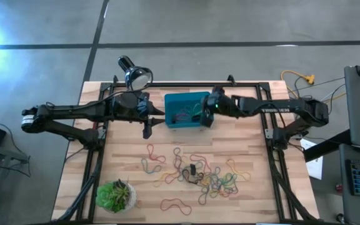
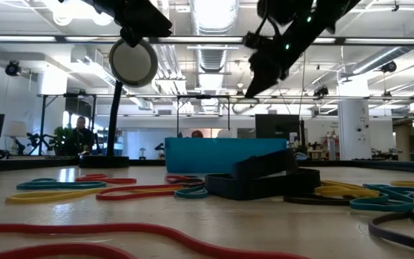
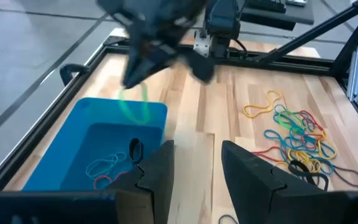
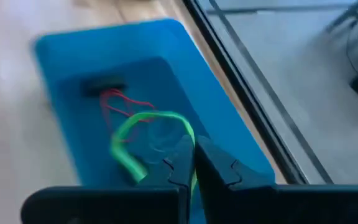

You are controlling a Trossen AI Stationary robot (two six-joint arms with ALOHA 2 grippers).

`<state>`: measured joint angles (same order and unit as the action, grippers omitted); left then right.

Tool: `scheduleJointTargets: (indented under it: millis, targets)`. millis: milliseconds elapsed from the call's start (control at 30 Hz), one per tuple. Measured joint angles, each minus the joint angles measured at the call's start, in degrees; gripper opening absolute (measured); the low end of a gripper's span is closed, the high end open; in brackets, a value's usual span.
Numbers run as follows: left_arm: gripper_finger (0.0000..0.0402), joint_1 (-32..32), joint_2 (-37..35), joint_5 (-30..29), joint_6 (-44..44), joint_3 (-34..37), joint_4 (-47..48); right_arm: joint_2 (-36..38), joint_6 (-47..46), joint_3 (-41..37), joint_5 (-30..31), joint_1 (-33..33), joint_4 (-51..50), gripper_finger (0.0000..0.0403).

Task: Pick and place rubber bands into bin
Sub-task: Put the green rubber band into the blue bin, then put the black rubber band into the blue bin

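The teal bin (image 1: 181, 100) stands at the table's far middle, with a red band (image 4: 120, 102) and a few others lying in it. Loose rubber bands (image 1: 205, 176) of many colours lie spread over the table's near half. My right gripper (image 1: 205, 117) hangs over the bin's right part, shut on a green rubber band (image 4: 148, 140), and it also shows in the left wrist view (image 3: 135, 71). My left gripper (image 3: 194, 168) waits just left of the bin, open, with nothing between its fingers. My right gripper pinches one short stretch of the green band's loop (image 4: 188, 138) between its two fingertips. The fingers slant downward, coming from the table's right side. The rest of the loop (image 3: 135, 107) hangs slack below the tips, clear above the bin's inside.
A desk lamp (image 1: 136, 75) stands at the far edge, left of the bin. A small green plant (image 1: 114, 195) sits at the near left corner. A black metal frame (image 1: 274, 144) borders the wooden table top. One red band (image 1: 175, 204) lies alone near the front edge.
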<state>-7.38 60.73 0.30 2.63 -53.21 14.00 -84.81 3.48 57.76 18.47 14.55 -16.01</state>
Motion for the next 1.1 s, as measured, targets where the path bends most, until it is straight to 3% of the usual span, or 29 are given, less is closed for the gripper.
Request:
scheduleJointTargets:
  millis: [367,767,1100]
  targets:
    - [0.0118,0.00,0.00,0.00,0.00,-0.02,-0.43,-7.16,-0.15,-0.02,-9.94,12.49,0.69,0.0008]
    - [0.0118,0.00,0.00,0.00,0.03,-0.02,-0.28,-10.89,-1.74,-0.02,-13.74,13.89,3.09,0.0012]
    - [0.0118,0.00,0.00,0.00,0.02,-0.02,-0.18,-10.81,-2.82,-0.02,-16.03,14.01,3.02,0.0095]
